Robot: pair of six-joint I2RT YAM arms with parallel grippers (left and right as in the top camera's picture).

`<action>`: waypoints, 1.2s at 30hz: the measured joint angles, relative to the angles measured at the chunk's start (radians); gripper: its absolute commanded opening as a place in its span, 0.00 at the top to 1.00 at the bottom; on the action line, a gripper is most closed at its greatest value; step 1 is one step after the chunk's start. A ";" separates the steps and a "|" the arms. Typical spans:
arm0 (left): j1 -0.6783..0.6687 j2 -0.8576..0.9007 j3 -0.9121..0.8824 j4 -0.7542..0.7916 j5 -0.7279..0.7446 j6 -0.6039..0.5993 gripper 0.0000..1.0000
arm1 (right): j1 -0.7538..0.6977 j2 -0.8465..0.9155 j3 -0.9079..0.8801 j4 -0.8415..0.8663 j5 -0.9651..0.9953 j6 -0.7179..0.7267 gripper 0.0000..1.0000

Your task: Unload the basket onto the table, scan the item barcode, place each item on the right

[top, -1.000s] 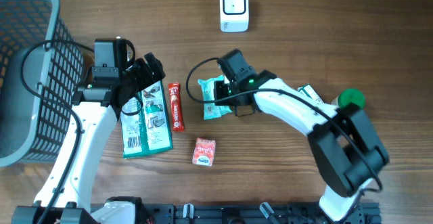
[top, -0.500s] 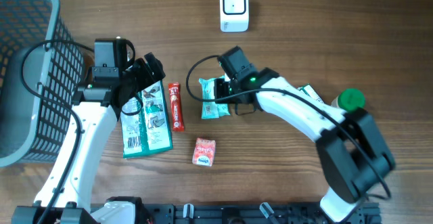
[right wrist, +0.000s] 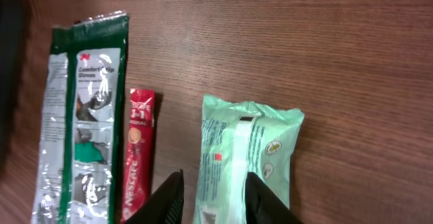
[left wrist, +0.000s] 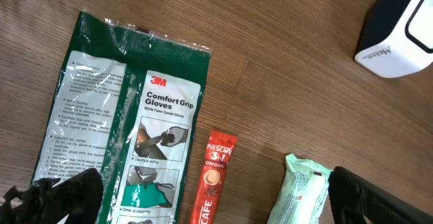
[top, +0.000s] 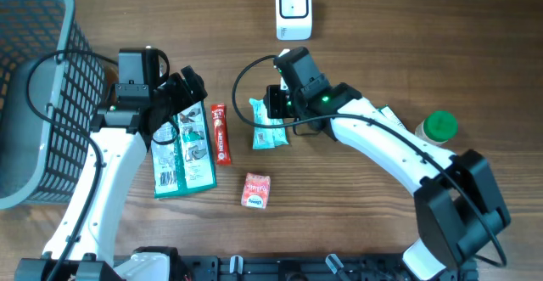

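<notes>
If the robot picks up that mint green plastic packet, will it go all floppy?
Probably a bit: the mint green crinkly plastic packet looks soft and puffy, so it may sag or squash. It lies flat on the wooden table, so it shouldn't roll. Its shiny wrap could be slippery.

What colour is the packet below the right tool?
Pale mint green packet with a white strip down its middle; right wrist view shows it best.

The wooden table (top: 424, 26) bears a gloves pack (top: 185, 158), coffee stick (top: 221, 134), wipes packet (top: 270, 133), scanner (top: 293, 9), basket (top: 34, 86).
</notes>
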 measured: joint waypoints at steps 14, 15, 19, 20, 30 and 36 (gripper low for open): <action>0.000 0.000 0.000 0.000 0.000 0.000 0.00 | 0.000 0.138 0.000 0.027 0.008 -0.014 0.66; 0.000 0.000 0.000 0.000 0.000 0.000 0.00 | 0.000 0.143 0.000 0.026 0.008 -0.014 0.66; 0.000 0.000 0.000 0.000 0.000 0.000 0.00 | 0.000 0.146 0.000 0.026 0.008 -0.014 0.66; 0.000 0.000 0.000 0.000 0.000 0.000 0.00 | 0.000 0.146 0.000 0.026 0.008 -0.014 0.66; 0.000 0.000 0.000 0.000 0.000 0.000 0.00 | 0.000 0.146 0.000 0.056 0.008 -0.021 0.55; 0.000 0.000 0.000 0.000 0.000 0.000 0.00 | 0.000 0.146 0.000 0.053 0.008 -0.022 0.54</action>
